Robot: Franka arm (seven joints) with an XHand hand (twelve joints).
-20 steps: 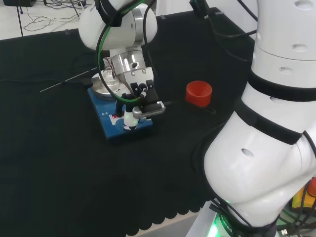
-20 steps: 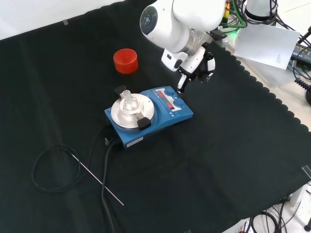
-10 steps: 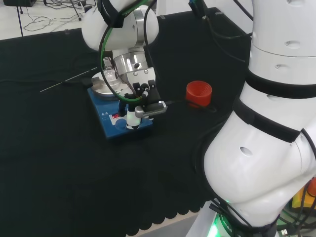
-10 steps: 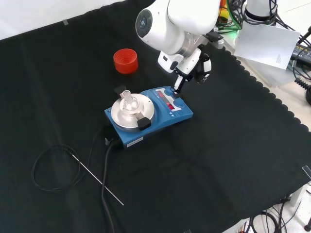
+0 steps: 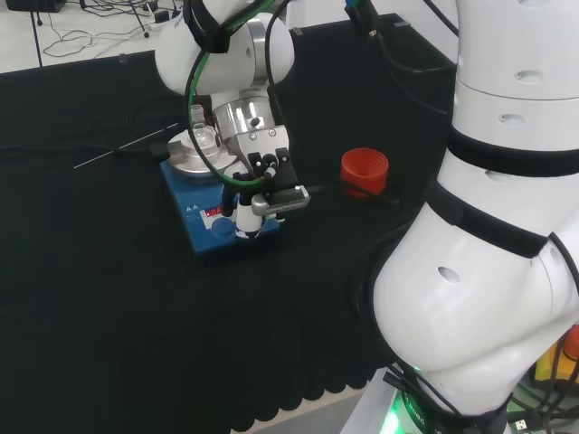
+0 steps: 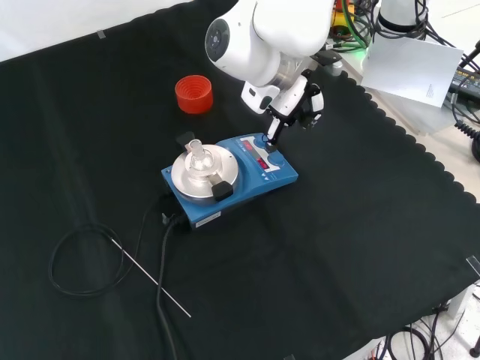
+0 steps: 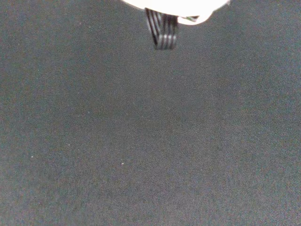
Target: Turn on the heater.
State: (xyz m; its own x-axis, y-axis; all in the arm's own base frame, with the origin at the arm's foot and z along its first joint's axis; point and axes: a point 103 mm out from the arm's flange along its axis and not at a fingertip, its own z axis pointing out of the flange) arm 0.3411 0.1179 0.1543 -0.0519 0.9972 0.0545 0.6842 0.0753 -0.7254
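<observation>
The heater (image 5: pixel 201 231) (image 6: pixel 227 205) is a blue box with a round silver plate (image 6: pixel 185 182), a red display and knobs on its front panel. A small clear flask (image 5: pixel 200 133) (image 6: pixel 196 153) stands on the plate. The hand (image 5: pixel 268 182) (image 6: pixel 304 106) hangs over the panel end of the heater. One straight finger (image 5: pixel 243 221) (image 6: pixel 273 133) points down and its tip meets a knob on the panel, beside the red display. The other fingers hold nothing. The wrist view looks past a blurred white part of the hand (image 7: pixel 175 4) at black cloth.
A red ribbed ring (image 5: pixel 364 170) (image 6: pixel 194 93) stands on the cloth beyond the heater in the front view. A black cable (image 6: pixel 73 259) coils at the front view's left, with a thin metal rod (image 6: pixel 150 278) beside it. The arm's white links (image 5: pixel 498 235) stand at the head view's right.
The hand has shifted toward the heater's panel and lowered; its pointing finger, earlier just off the panel's edge, now rests on the knob. The heater and flask have not moved.
</observation>
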